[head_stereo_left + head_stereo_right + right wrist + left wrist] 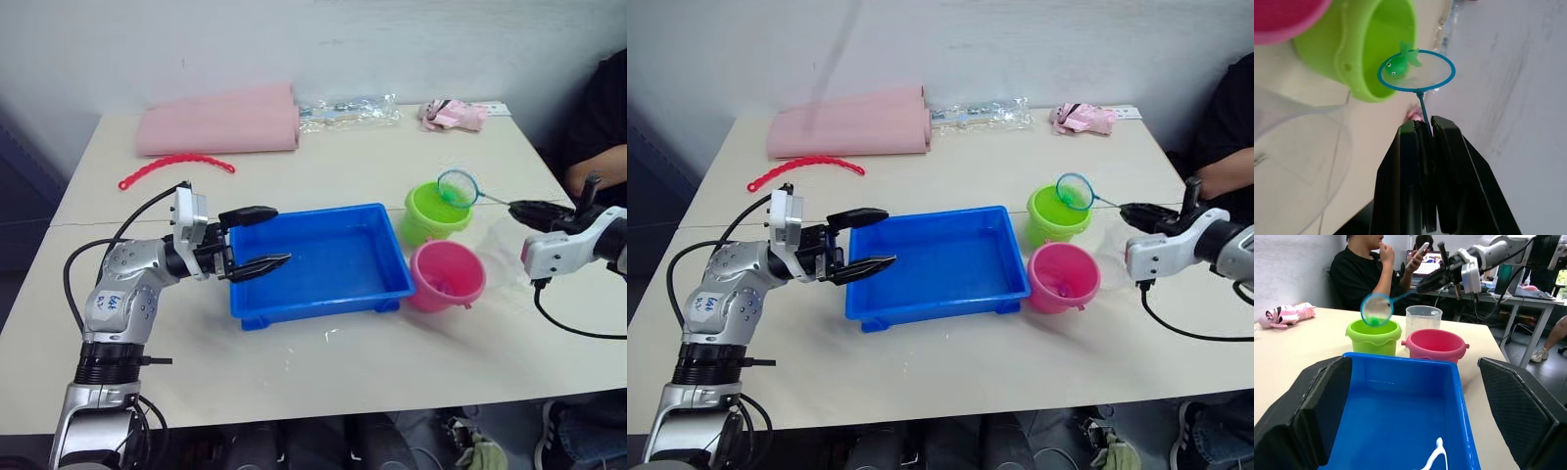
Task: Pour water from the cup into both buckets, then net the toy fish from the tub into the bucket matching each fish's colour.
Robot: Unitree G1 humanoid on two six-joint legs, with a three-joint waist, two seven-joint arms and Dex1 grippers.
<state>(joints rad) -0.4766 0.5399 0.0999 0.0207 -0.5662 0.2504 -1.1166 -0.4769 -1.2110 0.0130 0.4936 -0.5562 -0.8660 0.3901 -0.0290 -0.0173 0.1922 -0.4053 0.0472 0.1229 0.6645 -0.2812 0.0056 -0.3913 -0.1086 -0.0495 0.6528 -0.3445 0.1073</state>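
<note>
My right gripper (1425, 128) is shut on the thin handle of the net (457, 187). The blue-rimmed hoop hangs over the lime green bucket (433, 217) and a small green toy fish (1399, 65) lies in its mesh. In front of the green bucket stands the pink bucket (447, 275). The clear cup (1423, 319) stands on the table between the buckets and my right arm. My left gripper (260, 239) is open, its fingers spread in the air above the left end of the blue tub (323, 295).
A pink folded cloth (219, 123), a red beaded strip (174, 165), a clear plastic bag (348, 111) and a small pink bundle (453, 114) lie along the far side of the table. A person sits beyond the right end of the table (1364, 274).
</note>
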